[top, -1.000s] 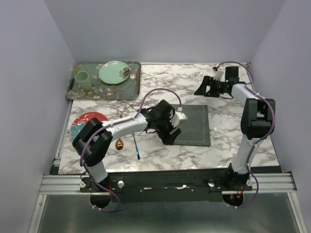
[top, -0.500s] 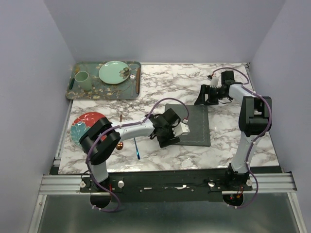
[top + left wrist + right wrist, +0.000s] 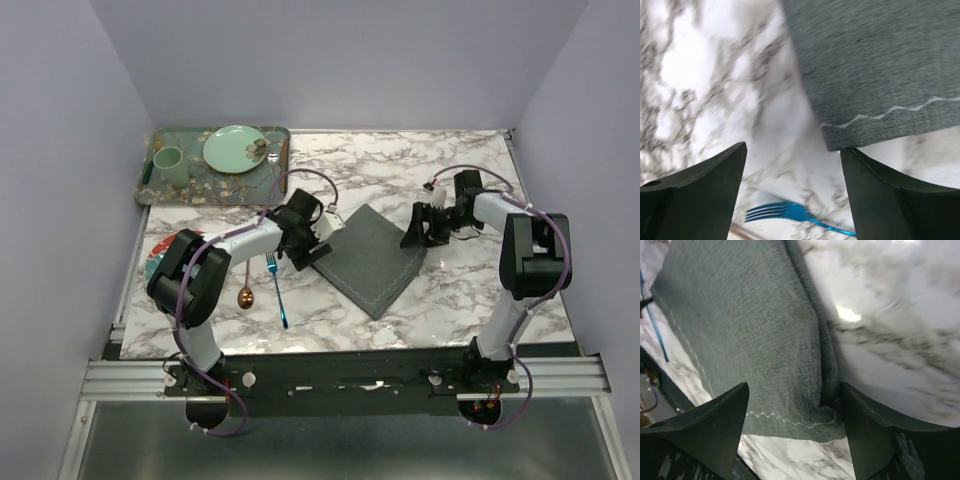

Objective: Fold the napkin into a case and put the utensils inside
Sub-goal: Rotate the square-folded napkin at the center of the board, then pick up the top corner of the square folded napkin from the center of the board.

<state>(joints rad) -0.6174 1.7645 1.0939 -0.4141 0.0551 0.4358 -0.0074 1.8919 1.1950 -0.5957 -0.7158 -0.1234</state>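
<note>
Folding looks partly done: the napkin [image 3: 375, 258] lies flat and skewed mid-table, not yet a case, with left gripper [image 3: 318, 247] and right gripper [image 3: 418, 233] spread open at its left and right corners, gripping nothing, while fork [image 3: 277, 290] and spoon [image 3: 245, 296] wait just left of it.

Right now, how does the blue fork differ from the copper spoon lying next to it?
The fork is bright blue; the spoon is copper-coloured. The fork's tines point toward the far side, while the spoon's bowl sits at its near end. The fork lies closer to the napkin than the spoon does. Both lie flat on the marble table, left of the napkin, and neither is held.
</note>
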